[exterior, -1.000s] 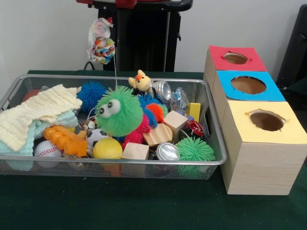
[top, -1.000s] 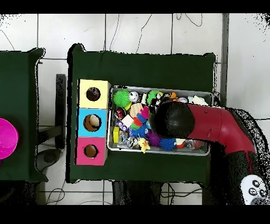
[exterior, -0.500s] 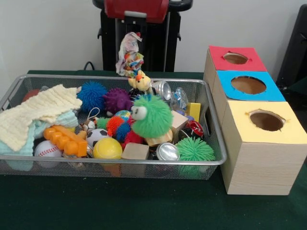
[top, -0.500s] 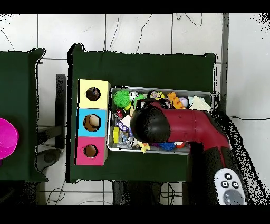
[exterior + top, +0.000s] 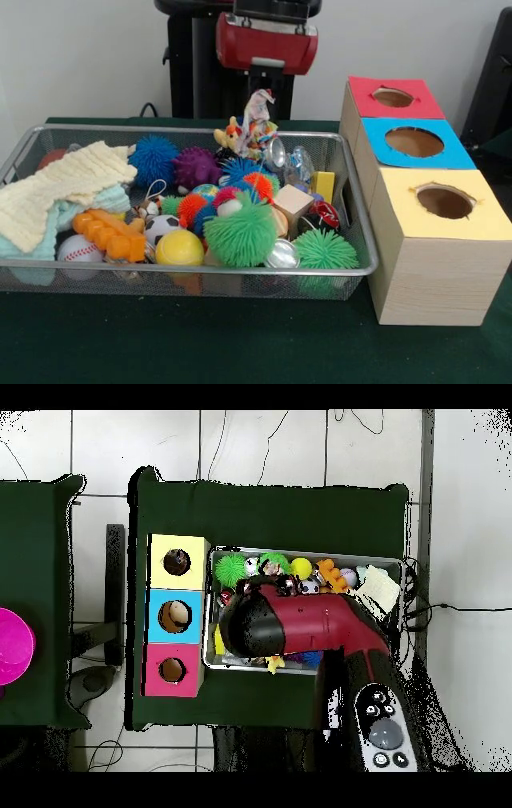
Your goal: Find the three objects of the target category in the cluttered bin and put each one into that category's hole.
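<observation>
Front view: the red arm head (image 5: 266,40) hangs above the back rail of the wire bin (image 5: 362,268), w/ a crumpled multicolour cloth toy (image 5: 256,124) dangling right under it, apparently pinched by the gripper (image 5: 258,94). The fingers are pressed shut on the cloth. The cloth toy sits just beside the yellow duck (image 5: 231,134), over the bin's back edge, left of the box row.

Under & in front, inside the bin: fuzzy green monster toy (image 5: 239,232) hanging on a string from the cloth toy near the front wall, face up, touching the yellow ball (image 5: 179,248) side and a wooden cube (image 5: 293,206) behind it. Green spiky ball (image 5: 324,250) at front right corner. Blue spiky ball (image 5: 153,158) & purple spiky ball (image 5: 195,167) at the back. Orange toy (image 5: 108,234), baseball (image 5: 78,249), folded cloths (image 5: 60,190) fill the left end.

Right of the bin, touching in a row: yellow-top box (image 5: 436,244) nearest, blue-top box (image 5: 412,144) mid, red-top box (image 5: 390,98) far; each w/ a round hole.

Overhead view: the arm (image 5: 300,627) covers most of the bin's middle, gripper not seen there.
</observation>
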Motion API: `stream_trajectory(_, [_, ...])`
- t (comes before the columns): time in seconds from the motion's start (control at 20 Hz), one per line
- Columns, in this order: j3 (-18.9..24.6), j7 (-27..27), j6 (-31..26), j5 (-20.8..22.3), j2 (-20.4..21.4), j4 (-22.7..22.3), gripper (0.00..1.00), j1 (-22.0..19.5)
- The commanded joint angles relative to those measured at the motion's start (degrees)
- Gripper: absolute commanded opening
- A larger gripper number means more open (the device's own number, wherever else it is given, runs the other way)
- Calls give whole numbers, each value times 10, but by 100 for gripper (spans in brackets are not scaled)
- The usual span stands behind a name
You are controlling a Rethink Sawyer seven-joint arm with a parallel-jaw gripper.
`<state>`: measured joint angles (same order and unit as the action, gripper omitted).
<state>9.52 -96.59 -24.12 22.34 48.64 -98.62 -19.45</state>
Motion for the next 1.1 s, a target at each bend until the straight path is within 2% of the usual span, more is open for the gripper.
stream_trajectory(0.05, [-53,-135,55,10,-66,-7,0,33])
stream_trajectory(0.3, [-90,-151,65,-7,-102,18,0,74])
stream_trajectory(0.7, [-108,-170,77,-61,-143,59,0,117])
stream_trajectory(1.1, [-113,-149,1,-127,-127,100,0,146])
